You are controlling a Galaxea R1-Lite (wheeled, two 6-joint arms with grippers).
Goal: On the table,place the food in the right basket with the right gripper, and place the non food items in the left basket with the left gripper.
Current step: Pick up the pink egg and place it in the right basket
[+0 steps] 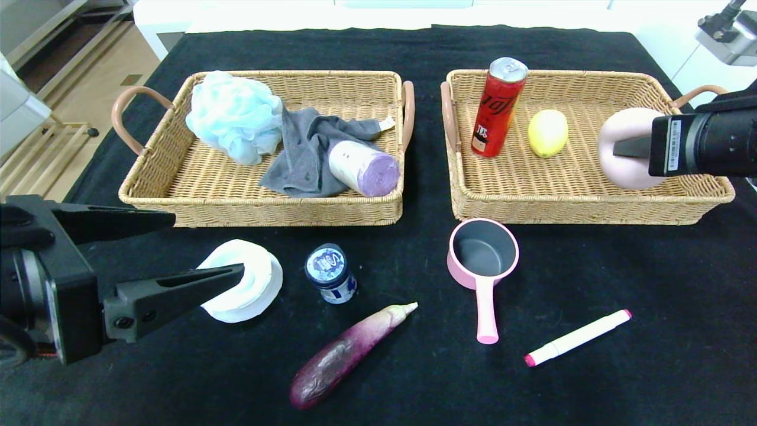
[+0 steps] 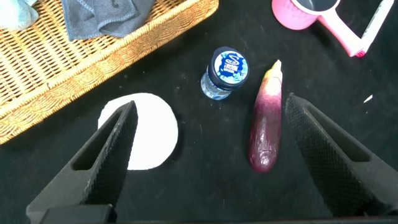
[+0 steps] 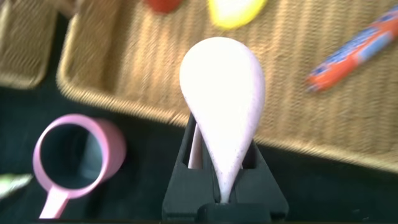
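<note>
Pink doughnut (image 1: 627, 160), pinched in the right gripper (image 1: 621, 148), hung over the right basket (image 1: 585, 204) at its outer end, jaws clamped tight on it. Beside it in that basket stood a red can (image 1: 498, 107) and a lemon (image 1: 547, 133). Down at the table's near left, the left gripper (image 1: 207, 251) hovered with fingers spread wide, empty, over the white tape roll (image 1: 245, 287). A blue-capped jar (image 1: 331, 273), an aubergine (image 1: 346, 355), a pink saucepan (image 1: 484, 260) and a marker (image 1: 576, 338) lay on the black cloth (image 1: 650, 355).

red can (image 1: 498, 107), lettering not legible
</note>
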